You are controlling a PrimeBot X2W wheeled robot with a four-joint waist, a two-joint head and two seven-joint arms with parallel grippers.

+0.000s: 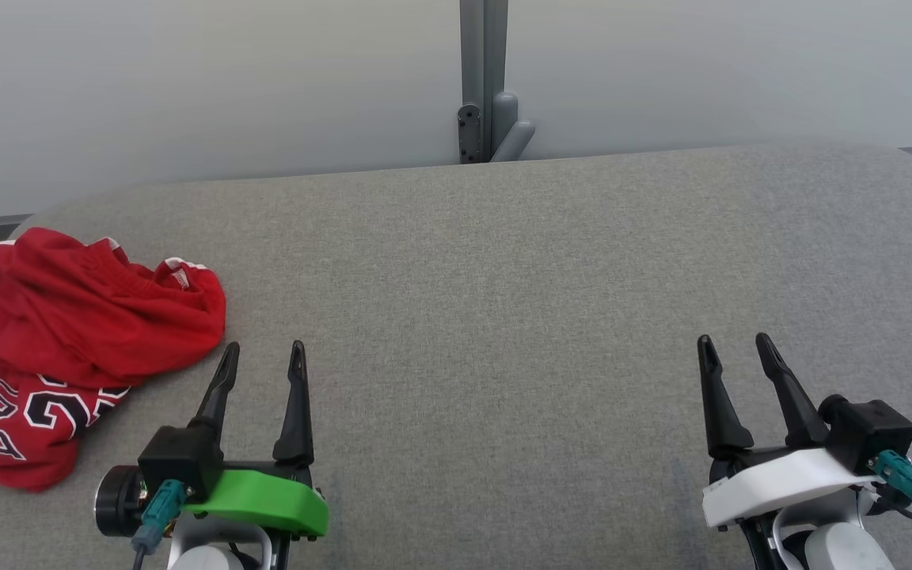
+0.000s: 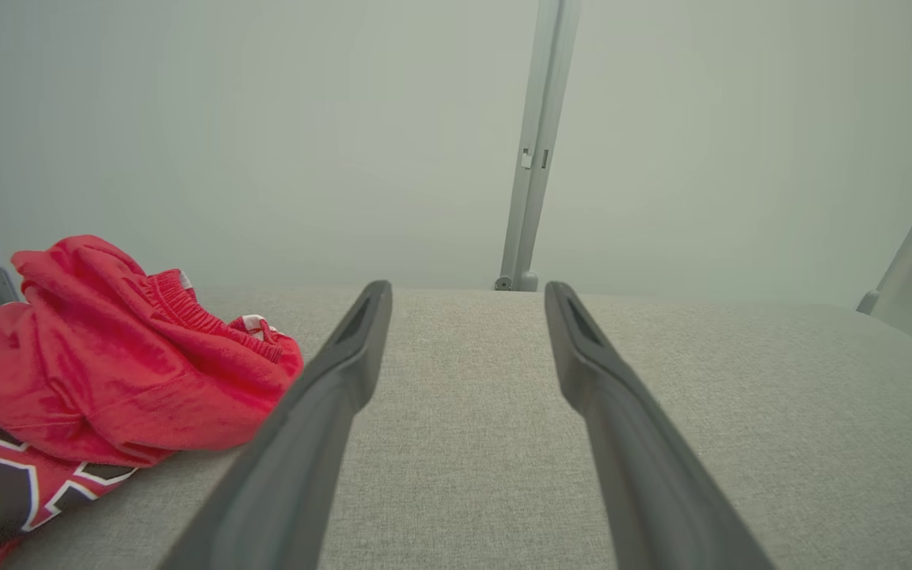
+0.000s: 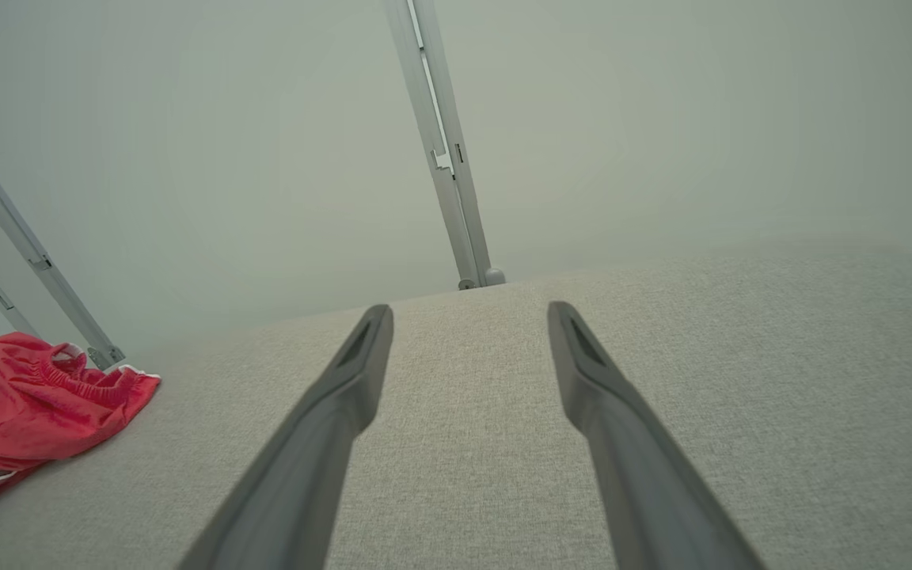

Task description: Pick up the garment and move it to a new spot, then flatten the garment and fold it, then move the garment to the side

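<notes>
Head view shows first the wide grey bench [image 1: 503, 261], covered with a woven cloth. Most of it lies bare — I think this free middle is meant for the spreading and folding. Behind it stands a pale wall [image 1: 187, 79] with a grey post [image 1: 484, 71] at the centre.

The garment [image 1: 68, 340] is a red jersey with white trim and dark letters. It lies crumpled in a heap at the left side of the bench, one part thrown over another. It can not be flattened where it is, so it must be lifted first.

The left gripper [image 1: 264, 348] hangs well above the bench surface just beside the heap, on its right, not touching it. Its jaws stand wide apart and hold nothing. In my judgement it is placed so because it is the nearer one for the first pick. The right gripper [image 1: 735, 342] is well apart on the other side, its jaws also apart and empty — probably ready to take a second corner when the cloth comes to the middle.
</notes>
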